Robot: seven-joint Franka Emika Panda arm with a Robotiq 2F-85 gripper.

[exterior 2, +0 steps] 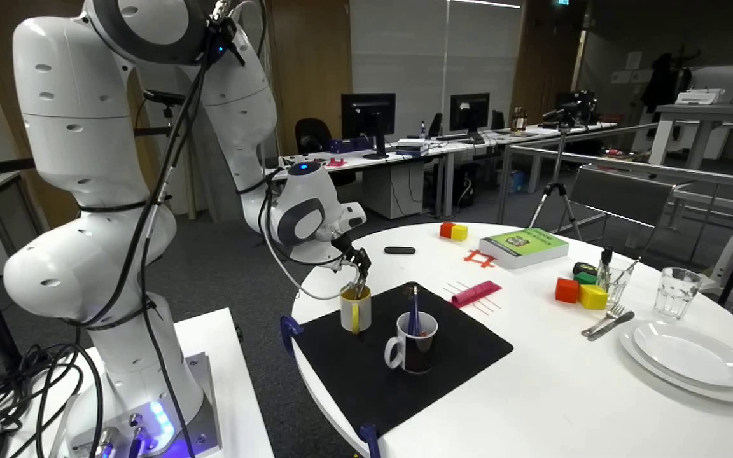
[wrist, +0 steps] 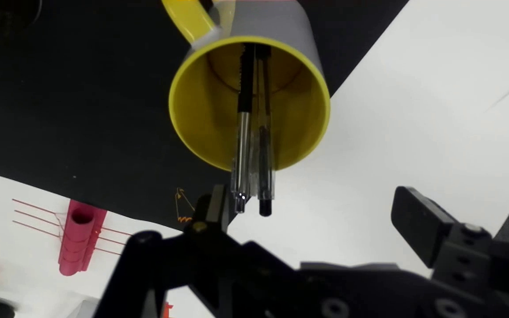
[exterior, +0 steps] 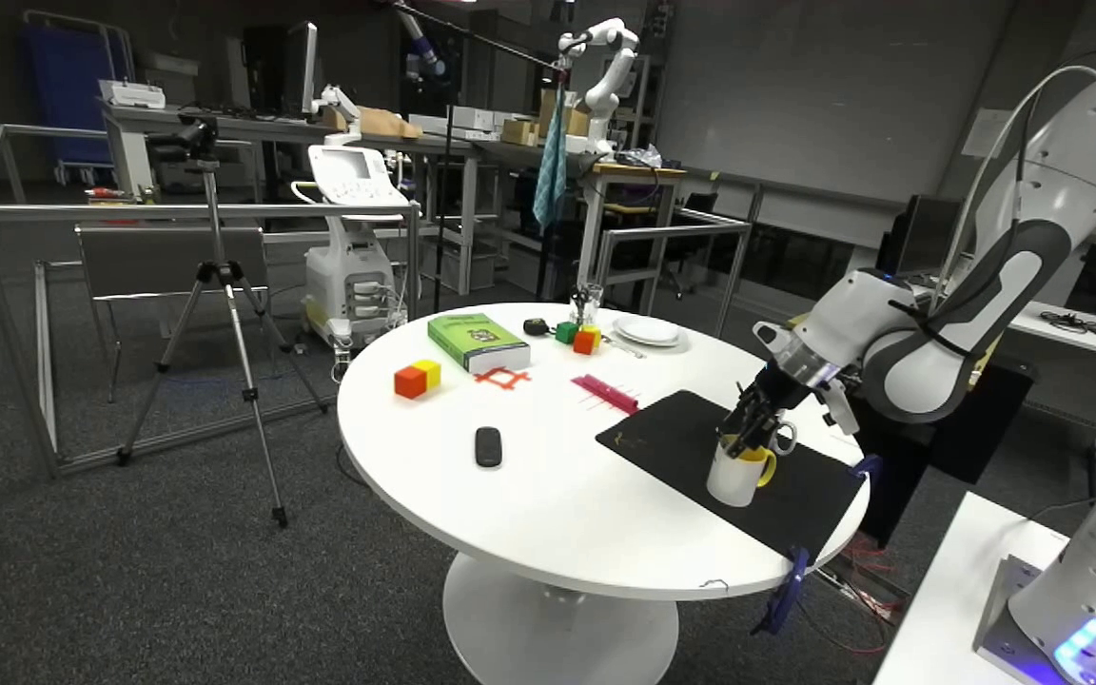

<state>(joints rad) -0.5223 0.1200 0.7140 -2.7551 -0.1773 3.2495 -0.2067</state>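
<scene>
Apparently at the lining-up stage, the gripper hangs at the mouth of a white, yellow-lined mug, its fingers wide apart and nothing clasped. Two slim pens, dark below and clear or silvery above, lean inside, nearer one finger; a grasp would call for centering them. The mug stands upright on a black mat.

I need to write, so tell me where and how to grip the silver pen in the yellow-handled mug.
Probably by the upper end of the silver pen, from above: that end sticks out of the mug. A clear pen stands close beside it, so the open gripper may catch both.
</scene>
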